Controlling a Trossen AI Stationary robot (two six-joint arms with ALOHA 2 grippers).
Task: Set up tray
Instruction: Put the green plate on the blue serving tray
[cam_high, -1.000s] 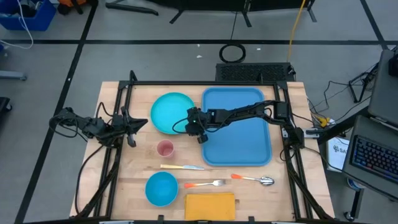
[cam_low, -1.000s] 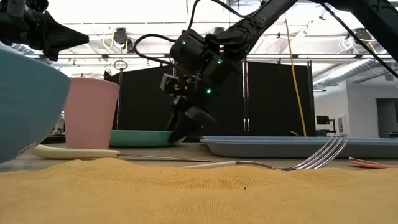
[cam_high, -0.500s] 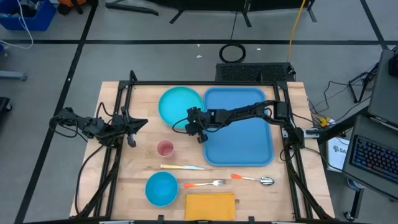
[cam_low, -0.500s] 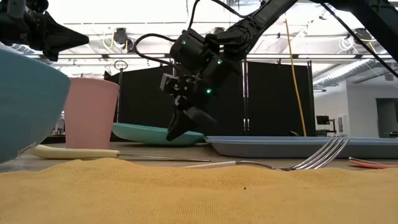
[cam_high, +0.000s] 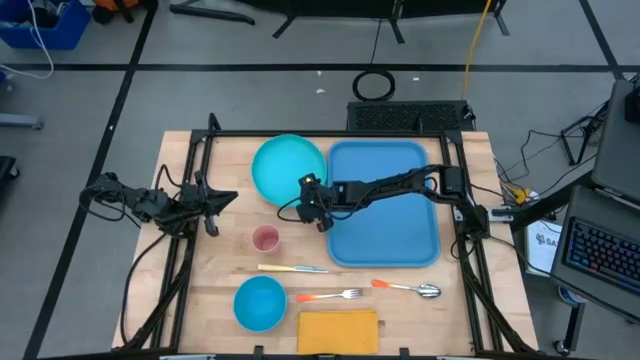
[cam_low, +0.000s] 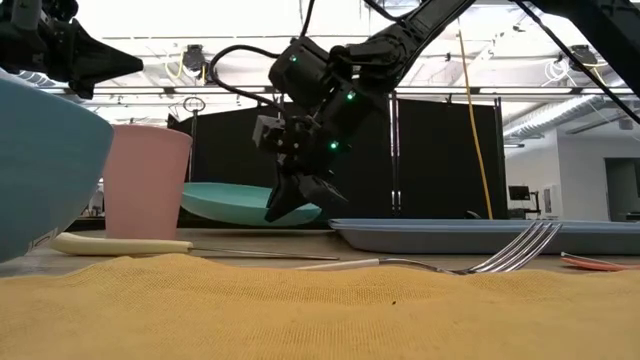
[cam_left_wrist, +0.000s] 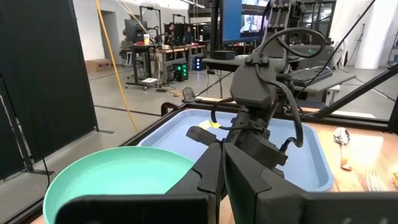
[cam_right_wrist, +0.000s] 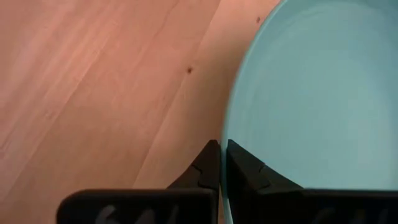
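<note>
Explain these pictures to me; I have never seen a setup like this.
Two dark robot arms work at a wooden table. One picture looks straight down, one looks level across the tabletop, and two come from cameras on the wrists. The right gripper is shut on the rim of the turquoise plate, lifted beside the blue tray. The left gripper waits at the table's left, holding nothing. Also on the table: a pink cup, blue bowl, knife, fork, spoon and yellow napkin.

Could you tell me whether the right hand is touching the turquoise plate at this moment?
Touching. The right wrist view shows the right hand closed on the plate's rim, and the low view shows the plate lifted at a tilt.
</note>
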